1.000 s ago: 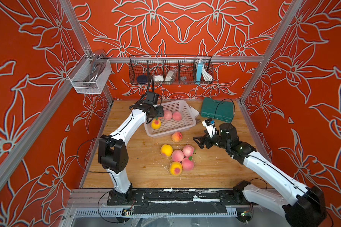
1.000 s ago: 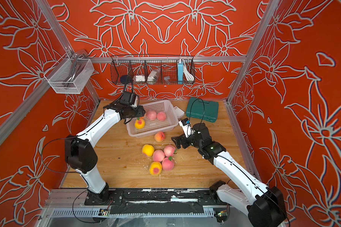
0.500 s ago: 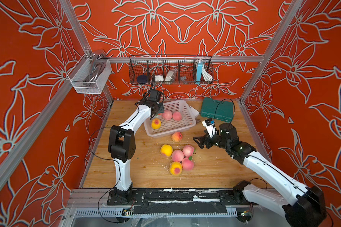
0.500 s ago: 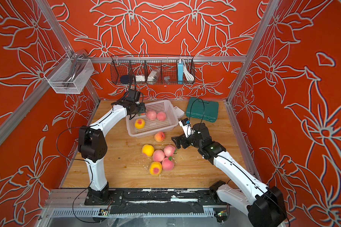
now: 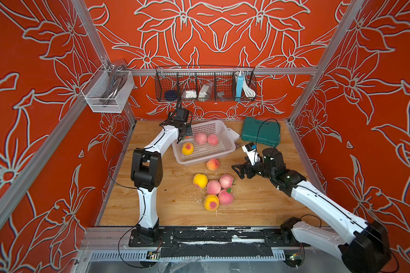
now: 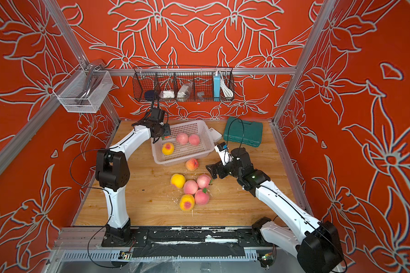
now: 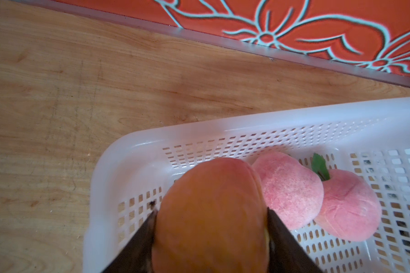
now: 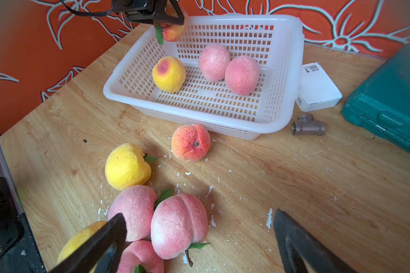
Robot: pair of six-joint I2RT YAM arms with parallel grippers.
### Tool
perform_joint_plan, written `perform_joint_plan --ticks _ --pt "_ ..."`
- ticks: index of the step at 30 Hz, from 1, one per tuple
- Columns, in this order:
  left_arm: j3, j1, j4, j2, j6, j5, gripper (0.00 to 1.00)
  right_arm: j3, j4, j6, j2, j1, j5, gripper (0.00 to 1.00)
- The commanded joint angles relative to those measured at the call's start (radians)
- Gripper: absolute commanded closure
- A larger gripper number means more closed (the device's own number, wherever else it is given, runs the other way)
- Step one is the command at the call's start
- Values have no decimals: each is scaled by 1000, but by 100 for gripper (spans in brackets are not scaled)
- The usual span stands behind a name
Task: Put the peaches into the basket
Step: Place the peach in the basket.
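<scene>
The white basket point(image 5: 225, 141) stands at the back of the table and holds one yellow-orange peach point(image 5: 187, 149) and two pink peaches point(image 5: 201, 138). My left gripper point(image 5: 184, 132) hangs over the basket's back left corner point(image 7: 133, 151), shut on an orange peach point(image 7: 211, 212). Several more peaches lie in front of the basket: an orange one point(image 5: 212, 164), and two yellow and three pink ones point(image 8: 179, 224) in a cluster. My right gripper point(image 8: 199, 217) stands open just right of that cluster, holding nothing.
A green case point(image 5: 260, 132) lies at the back right. A white box point(image 8: 317, 87) and a metal tee fitting point(image 8: 308, 127) sit beside the basket's right end. A black wire rack point(image 5: 205, 87) and a silver mesh box point(image 5: 107, 92) hang on the walls.
The left arm's elbow has swung to the right while its gripper, still holding the peach, stays near the basket's back left corner. The right arm has not moved.
</scene>
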Motion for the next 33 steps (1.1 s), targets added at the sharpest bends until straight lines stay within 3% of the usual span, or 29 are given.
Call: perform_joint_plan --ticks 1,33 --pt "1 8 13 33 9 -15 48 -8 12 2 2 -4 13 1" --pt "-30 10 26 77 6 -29 45 -10 8 3 -1 -3 19 1"
